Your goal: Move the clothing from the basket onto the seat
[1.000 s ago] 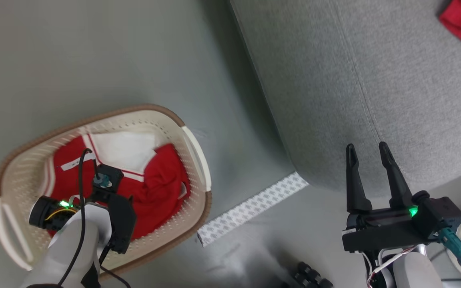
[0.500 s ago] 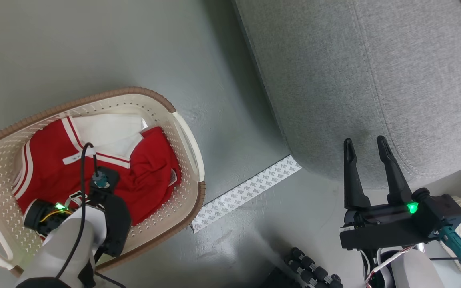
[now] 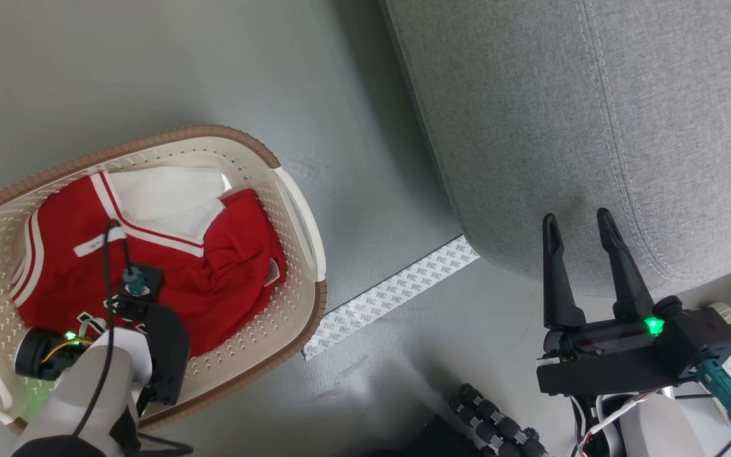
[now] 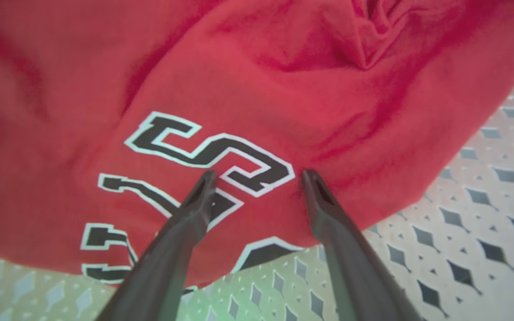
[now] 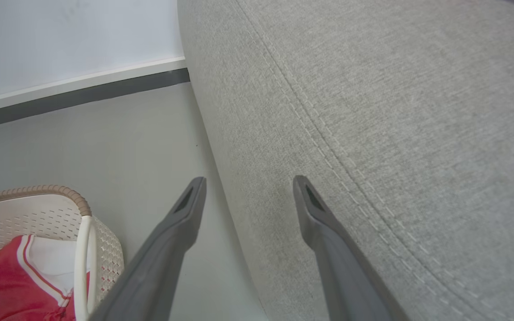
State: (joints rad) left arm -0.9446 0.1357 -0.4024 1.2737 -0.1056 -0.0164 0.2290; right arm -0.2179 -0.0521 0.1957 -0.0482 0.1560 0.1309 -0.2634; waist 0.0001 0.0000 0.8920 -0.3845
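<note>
In the basket (image 3: 302,222), the red clothing (image 3: 219,285) lies crumpled under the left hand (image 4: 258,174).
That hand and the right hand (image 3: 580,219) gape wide, empty; the fabric is likely light and limp, so pinch a bunched fold.

The grey-green floor (image 3: 150,63) carried the basket (image 3: 213,132) and the seat (image 3: 594,127), well apart. 1 strip of white patterned tape (image 3: 391,297) lay flat between them, reaching the seat's corner.

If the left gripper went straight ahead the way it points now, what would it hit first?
The red jersey, around its dark numbers. The open left gripper points straight at that fabric in the basket; it looks close, though depth is unclear.
</note>
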